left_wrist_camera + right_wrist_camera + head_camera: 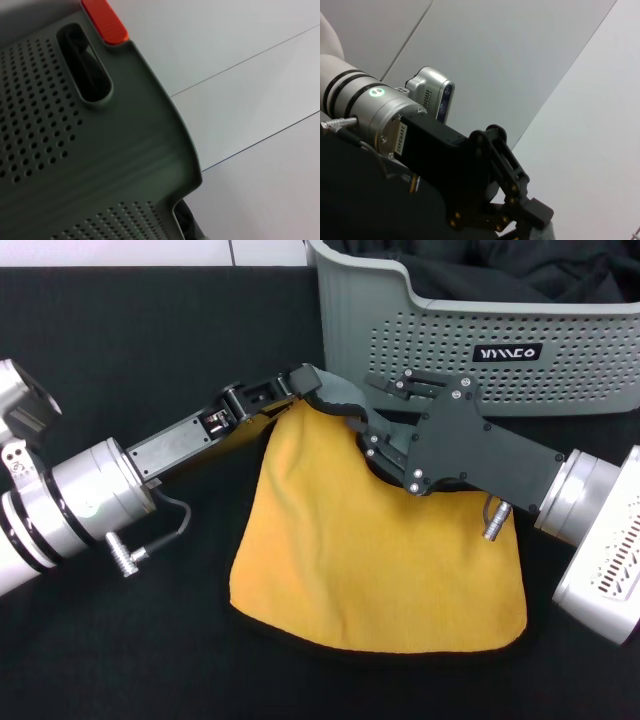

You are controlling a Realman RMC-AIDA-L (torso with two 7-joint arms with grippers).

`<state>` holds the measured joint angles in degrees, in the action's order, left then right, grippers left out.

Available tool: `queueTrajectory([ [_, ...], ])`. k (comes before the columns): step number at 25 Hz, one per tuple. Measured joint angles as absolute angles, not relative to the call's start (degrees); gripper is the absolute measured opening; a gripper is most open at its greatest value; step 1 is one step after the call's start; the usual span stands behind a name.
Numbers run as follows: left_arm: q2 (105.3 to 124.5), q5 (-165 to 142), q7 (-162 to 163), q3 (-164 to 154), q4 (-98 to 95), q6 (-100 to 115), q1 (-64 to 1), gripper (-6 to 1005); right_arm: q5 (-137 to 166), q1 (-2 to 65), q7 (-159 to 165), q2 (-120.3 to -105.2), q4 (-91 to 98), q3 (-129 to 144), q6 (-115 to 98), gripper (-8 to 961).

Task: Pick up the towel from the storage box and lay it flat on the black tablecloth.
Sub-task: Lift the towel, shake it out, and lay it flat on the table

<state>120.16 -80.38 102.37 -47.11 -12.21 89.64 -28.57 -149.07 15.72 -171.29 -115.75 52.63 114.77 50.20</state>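
Both grippers sit at the towel's far edge, near the basket. My left gripper (pixel 305 380) comes in from the left, black fingers pinched onto the upper-left corner of the yellow-orange fleece towel (pixel 385 565); that corner is folded back, showing a strip of the grey face. My right gripper (pixel 385 410) reaches in from the right with its flat black body lying over the upper-right part of the same edge; I read it as still closing on the cloth, though its fingertips are largely hidden under the linkage.

Judgement: a right-hand hold close beside the left one will let my left gripper release the cloth.

Towel: soft, napped, roughly square, black stitched edging along the near hem, most of it already lying on the black matte woven tablecloth (pixel 120 650).

Just behind stands the light grey perforated plastic storage box (pixel 560 365), rounded rim, black label with white letters, dark fabric inside. Left wrist view shows its handle slot and an orange tab (pixel 105 20).
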Motion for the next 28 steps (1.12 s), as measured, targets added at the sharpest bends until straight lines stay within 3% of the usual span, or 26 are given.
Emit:
queueTrajectory([
  [8, 120.22, -80.6, 102.3, -47.2, -12.2, 89.7, -28.6, 31, -149.1, 16.5, -171.2, -115.67, 51.9, 114.7, 49.8, 356],
  [13, 120.23, -80.8, 101.9, -48.1, -12.2, 90.0, -28.6, 32, -149.1, 16.5, -171.2, -115.66, 51.9, 114.7, 49.7, 131],
  [18, 120.20, -80.8, 101.6, -48.8, -12.2, 90.1, -28.6, 35, -149.2, 16.7, -171.2, -115.65, 51.9, 114.7, 49.9, -2],
  [28, 120.06, -80.6, 100.9, -48.8, -12.2, 90.1, -28.2, 52, -149.3, 16.7, -171.2, -115.56, 51.9, 115.0, 50.2, 2],
])
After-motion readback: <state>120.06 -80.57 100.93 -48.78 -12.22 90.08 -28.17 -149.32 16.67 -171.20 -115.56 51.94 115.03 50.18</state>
